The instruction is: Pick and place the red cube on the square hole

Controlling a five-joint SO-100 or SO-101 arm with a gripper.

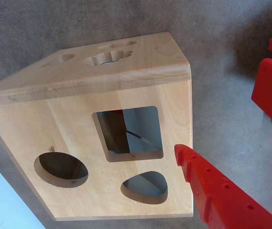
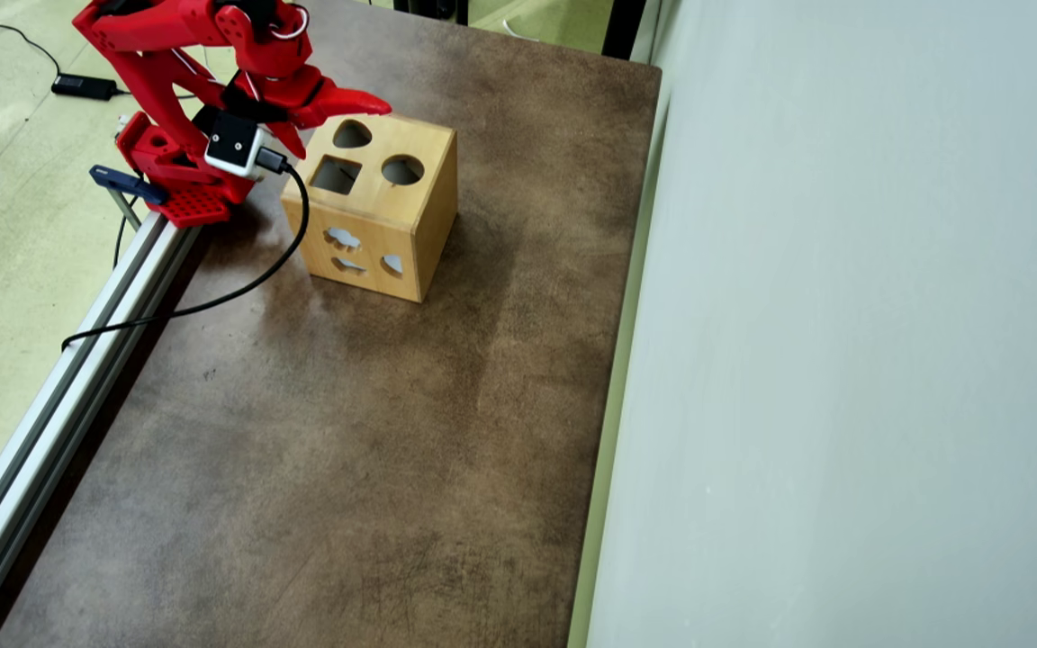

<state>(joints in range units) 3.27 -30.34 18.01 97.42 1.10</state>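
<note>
A wooden shape-sorter box [image 2: 410, 216] stands on the brown table near the arm's base. Its top has a square hole [image 2: 336, 175], a round hole and a rounded-triangle hole. In the wrist view the square hole [image 1: 128, 133] is in the middle, and a small sliver of red, perhaps the red cube [image 1: 117, 112], shows inside at its upper edge. My red gripper [image 2: 343, 128] hovers over the box's far edge and holds nothing. Only one of its fingers [image 1: 200, 181] shows in the wrist view, at the lower right next to the box; the jaws look apart.
The arm's red base [image 2: 176, 171] is clamped to an aluminium rail [image 2: 77, 351] along the table's left edge in the overhead view, and a black cable [image 2: 239, 283] trails over the table. A pale wall [image 2: 843, 315] borders the right side. Red arm parts [image 1: 271, 90] show at the right of the wrist view.
</note>
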